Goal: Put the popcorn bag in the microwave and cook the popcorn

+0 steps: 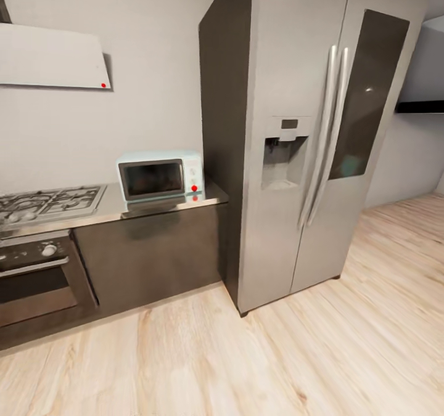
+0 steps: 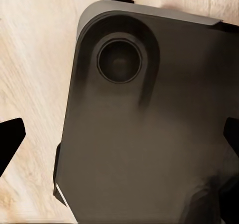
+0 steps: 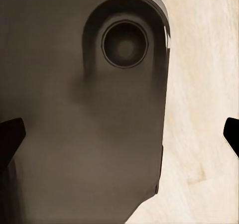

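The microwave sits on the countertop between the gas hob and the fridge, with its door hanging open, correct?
Not quite. The microwave does sit on the countertop between the gas hob and the fridge, but its dark glass door is closed, flush with the front. The head view shows this.

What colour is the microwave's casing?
Pale mint-blue, with a dark glass door; the microwave shows best in the head view.
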Controlling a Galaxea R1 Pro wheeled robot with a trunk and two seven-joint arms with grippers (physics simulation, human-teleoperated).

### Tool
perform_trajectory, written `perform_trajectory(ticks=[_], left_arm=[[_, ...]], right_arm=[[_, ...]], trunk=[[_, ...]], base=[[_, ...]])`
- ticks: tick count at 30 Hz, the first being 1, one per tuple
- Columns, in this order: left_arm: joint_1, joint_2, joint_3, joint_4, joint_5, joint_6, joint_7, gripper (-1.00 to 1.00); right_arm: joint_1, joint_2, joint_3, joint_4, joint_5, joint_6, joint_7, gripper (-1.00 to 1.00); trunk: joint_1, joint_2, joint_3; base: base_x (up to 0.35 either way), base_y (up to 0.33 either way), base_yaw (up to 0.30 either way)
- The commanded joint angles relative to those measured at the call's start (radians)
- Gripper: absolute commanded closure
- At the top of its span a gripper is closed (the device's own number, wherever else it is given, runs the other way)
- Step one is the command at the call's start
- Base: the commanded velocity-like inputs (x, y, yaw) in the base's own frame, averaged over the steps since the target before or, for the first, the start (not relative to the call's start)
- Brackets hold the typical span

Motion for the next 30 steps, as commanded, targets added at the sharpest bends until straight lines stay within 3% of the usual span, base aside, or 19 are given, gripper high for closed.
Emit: perform_trajectory(ticks=[1, 30], left_arm=[[0.0, 0.0, 0.001, 0.0, 0.006, -0.002, 0.001, -1.0], [0.0, 0.0, 0.002, 0.0, 0.006, -0.002, 0.002, -1.0]], right_arm=[[0.0, 0.0, 0.0, 0.001, 0.001, -0.003, 0.0, -1.0], [0.0, -0.001, 0.002, 0.001, 0.002, -0.002, 0.0, -1.0]], trunk=[[0.0, 0.0, -0.001], [0.0, 0.0, -0.012]], base=[[0.0, 0.0, 0.268], [0.0, 0.0, 0.268]])
